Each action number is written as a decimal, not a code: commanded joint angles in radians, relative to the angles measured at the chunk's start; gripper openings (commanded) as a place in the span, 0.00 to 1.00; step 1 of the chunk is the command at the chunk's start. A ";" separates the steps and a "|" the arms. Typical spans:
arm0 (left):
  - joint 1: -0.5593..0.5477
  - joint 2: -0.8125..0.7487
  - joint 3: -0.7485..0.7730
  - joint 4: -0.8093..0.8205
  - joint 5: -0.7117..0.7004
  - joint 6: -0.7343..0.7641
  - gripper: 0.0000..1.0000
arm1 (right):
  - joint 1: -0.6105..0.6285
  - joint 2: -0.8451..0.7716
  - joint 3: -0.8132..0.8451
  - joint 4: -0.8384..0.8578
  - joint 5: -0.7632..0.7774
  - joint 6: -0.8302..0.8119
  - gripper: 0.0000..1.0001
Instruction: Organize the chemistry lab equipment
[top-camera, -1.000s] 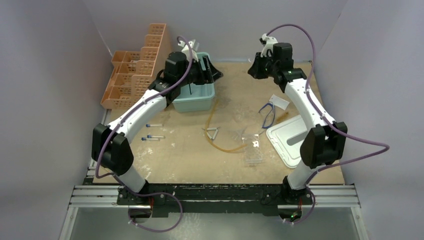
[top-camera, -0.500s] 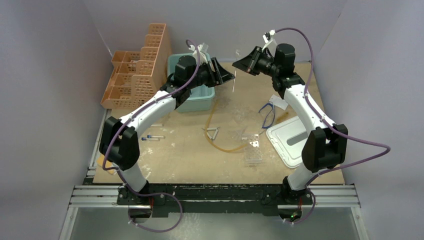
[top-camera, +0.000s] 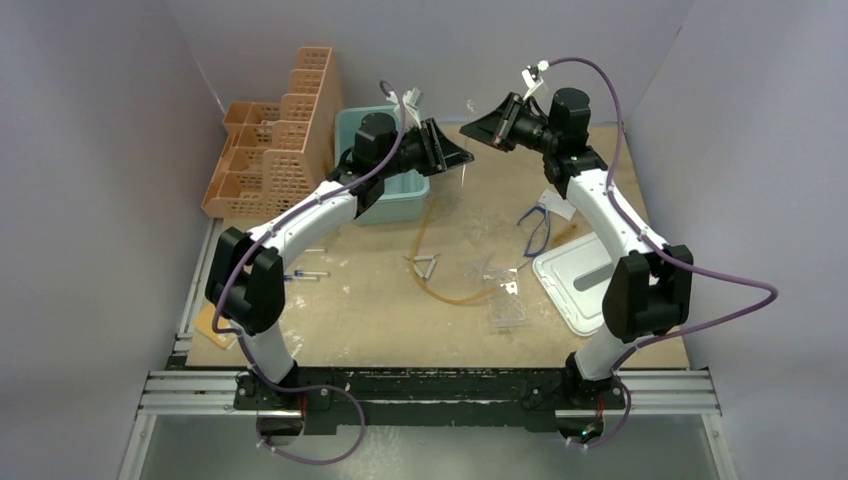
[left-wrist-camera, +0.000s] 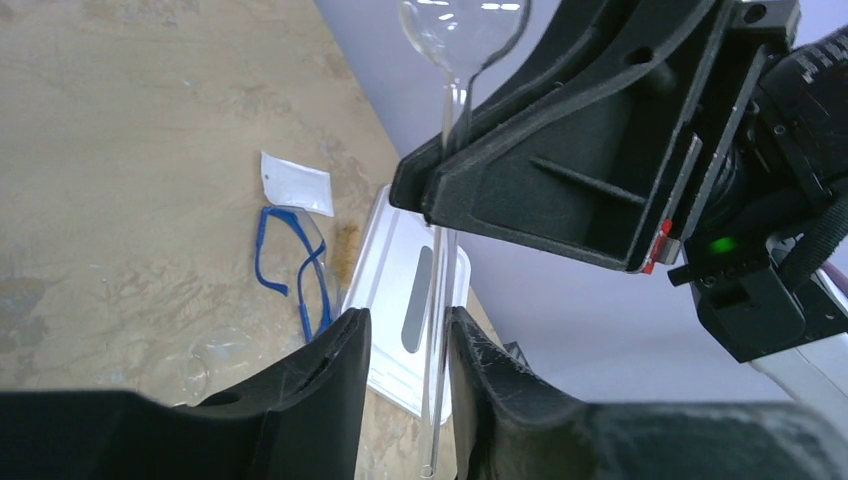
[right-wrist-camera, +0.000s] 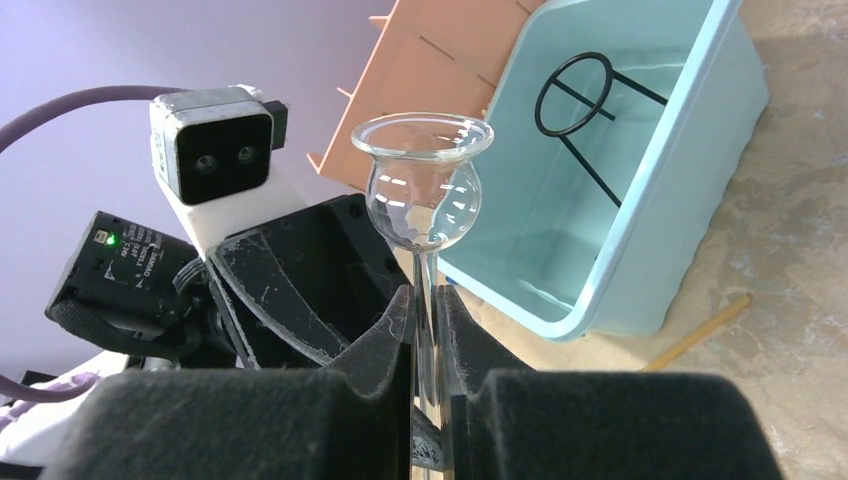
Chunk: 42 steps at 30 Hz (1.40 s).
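Glassware in mid-air over the far centre of the table (top-camera: 350, 310), w/ both grippers nose to nose. The R gripper (right-wrist-camera: 423, 300) is pinched on the stem of a glass thistle tube (right-wrist-camera: 422, 195), bulb and flared mouth up, stem approx. vertical. The L gripper (left-wrist-camera: 408, 330) meets it from the opposite side. We see its fingers (left-wrist-camera: 320, 390) apart, straddling the same stem lower down. The stem lies close to one finger w/ a gap at the other, so there is no clamp.

Behind the L arm sits a teal bin (right-wrist-camera: 640, 230) w/ a black wire ring with stem (right-wrist-camera: 575, 95) lying inside. An orange lattice rack (top-camera: 270, 140) stands just beside the bin.

On the table we note blue-framed goggles (left-wrist-camera: 290, 255) beside a white tray (left-wrist-camera: 395, 260). Near centre are an amber hose (top-camera: 440, 290), a wire triangle (top-camera: 427, 265) and a clear tube rack (top-camera: 505, 305). Blue-capped tubes (top-camera: 305, 272) lie near the L arm.
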 joint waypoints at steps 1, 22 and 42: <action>-0.007 0.006 0.036 0.070 0.042 0.008 0.29 | 0.006 -0.001 0.006 0.065 -0.043 0.025 0.05; 0.103 0.049 0.260 -0.602 -0.473 0.293 0.00 | -0.003 -0.093 0.054 -0.259 0.261 -0.221 0.52; 0.105 0.406 0.459 -0.763 -0.548 0.376 0.00 | -0.003 -0.145 -0.001 -0.381 0.415 -0.289 0.52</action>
